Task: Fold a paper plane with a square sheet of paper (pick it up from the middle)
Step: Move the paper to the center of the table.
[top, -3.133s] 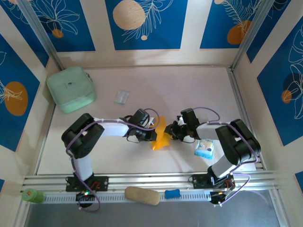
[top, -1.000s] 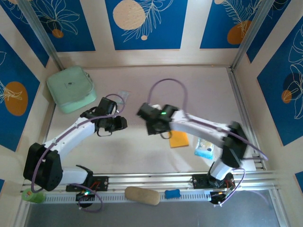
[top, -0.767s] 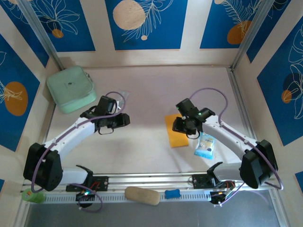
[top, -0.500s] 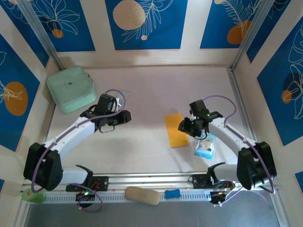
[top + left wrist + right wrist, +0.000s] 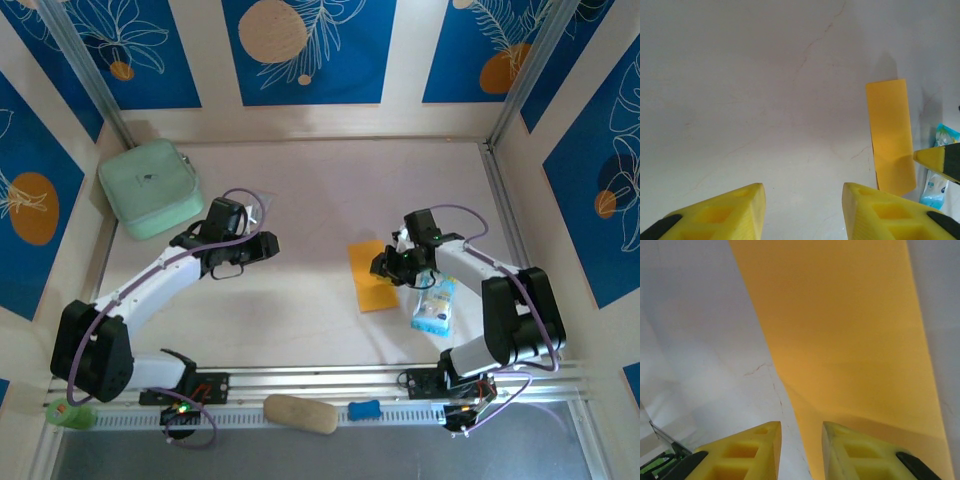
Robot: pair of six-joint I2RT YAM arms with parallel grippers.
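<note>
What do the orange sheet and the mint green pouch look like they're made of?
The orange-yellow sheet looks like thin matte paper: it lies flat, with a faint crease across one end. The mint-green pouch seems to be soft fabric or faux leather, judging by its rounded, cushioned shape; which of the two is unclear.

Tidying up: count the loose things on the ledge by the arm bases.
3: green object at far left, tan oval lump in the middle, small blue piece just right of it. Others may be hidden.
</note>
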